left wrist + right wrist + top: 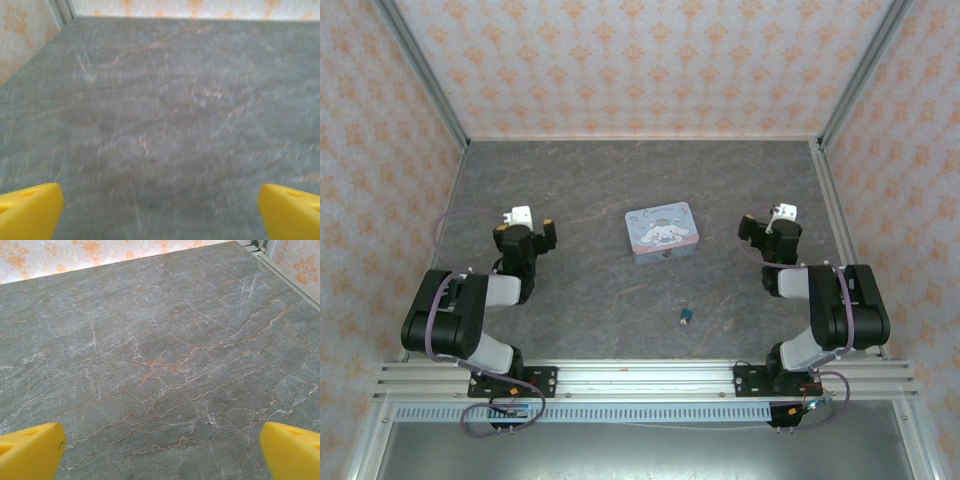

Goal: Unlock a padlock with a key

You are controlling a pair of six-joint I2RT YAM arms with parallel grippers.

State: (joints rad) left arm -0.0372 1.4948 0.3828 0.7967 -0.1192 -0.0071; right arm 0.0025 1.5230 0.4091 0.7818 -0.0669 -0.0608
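Yellow fingertips (30, 210) of the left hand (160, 212) and the right hand (160, 452) are spread wide. A tiny dark teal padlock (687, 316) lies on the grey marbled surface (600, 190).

Top camera looks down; wrist cameras skim the shared table (590, 300).

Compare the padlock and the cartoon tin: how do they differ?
The padlock is tiny; the tin is far larger. The padlock is dark teal, the tin pastel blue with a cartoon picture. The padlock lies nearer the front edge; the tin sits farther back. Both rest on the table, apart.
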